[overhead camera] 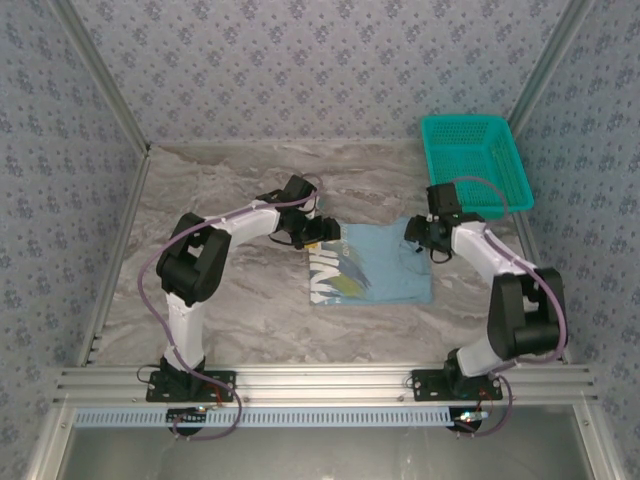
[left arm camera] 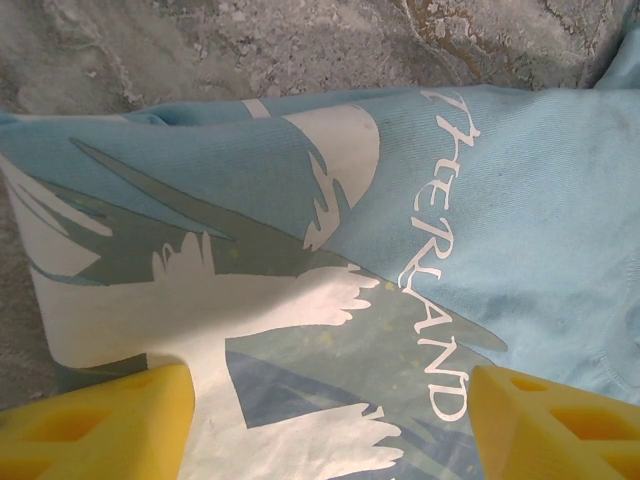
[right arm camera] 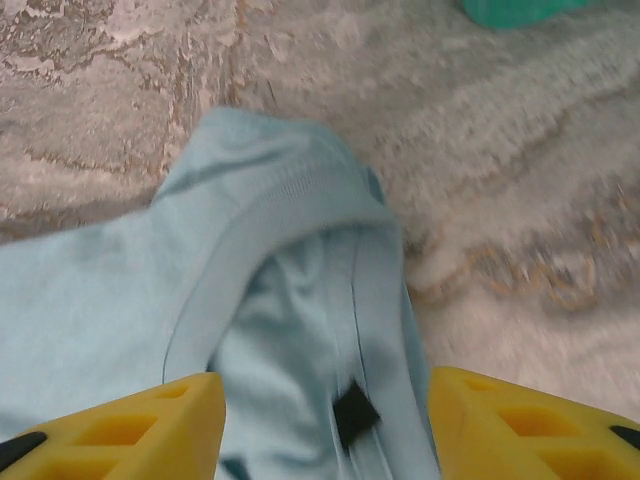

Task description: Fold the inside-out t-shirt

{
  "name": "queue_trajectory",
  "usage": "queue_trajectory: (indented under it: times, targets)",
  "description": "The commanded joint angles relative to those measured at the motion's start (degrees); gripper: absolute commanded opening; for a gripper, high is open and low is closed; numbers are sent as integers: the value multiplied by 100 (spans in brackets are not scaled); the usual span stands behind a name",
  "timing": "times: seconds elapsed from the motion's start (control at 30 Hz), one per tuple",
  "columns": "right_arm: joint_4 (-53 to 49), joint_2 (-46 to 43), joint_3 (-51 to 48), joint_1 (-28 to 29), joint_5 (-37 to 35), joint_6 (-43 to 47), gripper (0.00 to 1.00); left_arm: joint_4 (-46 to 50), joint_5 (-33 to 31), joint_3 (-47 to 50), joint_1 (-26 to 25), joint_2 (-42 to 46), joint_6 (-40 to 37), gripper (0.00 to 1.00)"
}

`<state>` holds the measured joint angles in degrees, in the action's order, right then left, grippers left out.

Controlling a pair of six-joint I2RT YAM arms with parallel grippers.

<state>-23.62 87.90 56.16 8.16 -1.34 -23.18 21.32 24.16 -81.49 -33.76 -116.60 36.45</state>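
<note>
T-shirt [overhead camera: 375,265], light blue, lies flattened into a rough rectangle in the middle of the marbled counter [overhead camera: 240,180], with its printed side up. At its left edge the top view shows large white print, too small there to read. The left wrist view shows a white and grey-blue graphic and a line of thin white capitals running down the cloth; the letters "ERLAND" can be read, the ones before them less surely. The left end effector [overhead camera: 318,235] is at the shirt's far left corner, and its yellow fingers [left arm camera: 100,425] stand wide apart over the print with nothing between them but flat cloth; whether they touch it I cannot tell. The right end effector [overhead camera: 412,232] is at the shirt's far right corner, its fingers [right arm camera: 530,430] also apart, with a loose hemmed fold of plain blue cloth lying slack between them, not pinched. A teal basket [overhead camera: 475,160] sits at the far right of the counter, apart from the shirt.
</note>
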Motion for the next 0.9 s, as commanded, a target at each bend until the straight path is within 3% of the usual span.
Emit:
queue_trajectory:
  times: [0.0, 0.17, 0.4, 0.7, 0.87]
  targets:
    - [192, 569, 483, 5, -163, 356, 50, 162, -10, -173, 6, -69, -130, 72]
    - [-379, 1548, 1122, -92, -609, 466, 35, 148, -15, -144, 5, -106, -140, 72]
    - [-974, 2188, 2007, -92, -1000, 651, 32, 157, -8, -97, -6, -67, -156, 72]
    - [-1235, 937, 1617, 832, -1446, 1080, 43, 188, -127, -309, -2, 233, -319, 74]
    - [-1401, 366, 841, 1307, -1094, 483, 45, -22, -287, -300, -15, 476, -532, 74]
